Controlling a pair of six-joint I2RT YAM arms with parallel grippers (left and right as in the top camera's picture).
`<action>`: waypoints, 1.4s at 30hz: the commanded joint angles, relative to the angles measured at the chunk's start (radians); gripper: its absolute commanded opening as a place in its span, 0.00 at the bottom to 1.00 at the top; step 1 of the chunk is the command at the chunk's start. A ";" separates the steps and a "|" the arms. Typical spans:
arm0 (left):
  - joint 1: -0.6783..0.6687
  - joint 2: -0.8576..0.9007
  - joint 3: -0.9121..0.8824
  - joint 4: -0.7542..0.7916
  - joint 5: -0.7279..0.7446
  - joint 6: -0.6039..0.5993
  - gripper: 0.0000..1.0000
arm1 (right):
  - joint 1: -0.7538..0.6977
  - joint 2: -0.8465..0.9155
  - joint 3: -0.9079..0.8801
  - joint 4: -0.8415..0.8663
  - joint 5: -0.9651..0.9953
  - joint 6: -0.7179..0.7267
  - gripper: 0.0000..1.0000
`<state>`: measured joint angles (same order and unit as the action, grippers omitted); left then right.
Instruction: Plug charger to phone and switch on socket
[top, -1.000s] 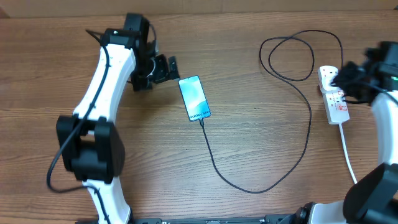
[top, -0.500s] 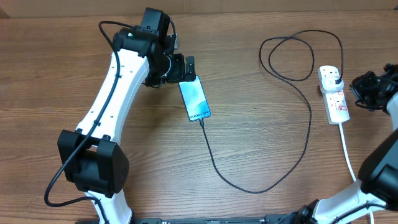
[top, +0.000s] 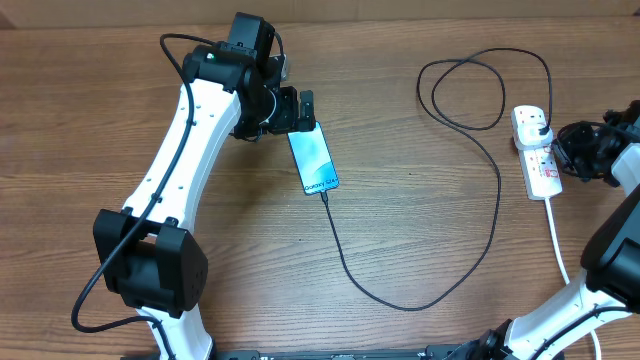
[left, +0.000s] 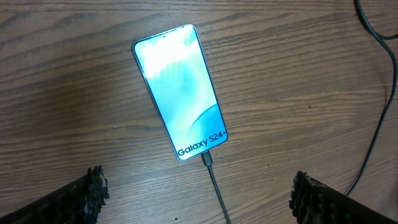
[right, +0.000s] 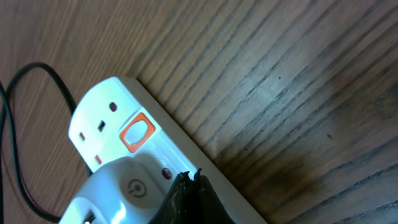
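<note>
The phone (top: 313, 157) lies screen-up on the wooden table, also in the left wrist view (left: 180, 90), its screen lit and reading Galaxy S24+. The black charger cable (top: 420, 300) has its tip in the phone's lower end (left: 208, 160) and loops across to its plug (top: 536, 124) in the white socket (top: 540, 170). My left gripper (top: 296, 110) is open, hovering at the phone's far end. My right gripper (top: 572, 150) is shut, its tips (right: 189, 180) still moving at the socket's right edge beside an orange switch (right: 137, 132).
The socket's thick white cord (top: 560, 245) runs toward the front edge at the right. The charger cable coils in a loop (top: 465, 90) at the back. Bare wood lies between phone and socket.
My right gripper has moved down onto the socket's right side. The left arm, phone and cable have stayed put over the last half second.
</note>
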<state>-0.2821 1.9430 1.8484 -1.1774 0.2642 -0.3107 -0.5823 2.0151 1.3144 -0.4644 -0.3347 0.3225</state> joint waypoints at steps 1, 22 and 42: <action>-0.008 -0.002 0.013 0.007 -0.009 0.011 1.00 | 0.000 0.011 0.007 -0.005 -0.012 0.010 0.03; -0.008 -0.002 0.013 0.007 -0.009 0.011 1.00 | 0.089 0.011 0.007 -0.109 -0.026 0.007 0.03; -0.008 -0.002 0.013 -0.016 -0.010 0.011 1.00 | 0.101 0.001 0.039 -0.291 0.039 0.049 0.04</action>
<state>-0.2821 1.9430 1.8484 -1.1858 0.2642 -0.3107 -0.4881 2.0026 1.3525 -0.7181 -0.3309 0.3447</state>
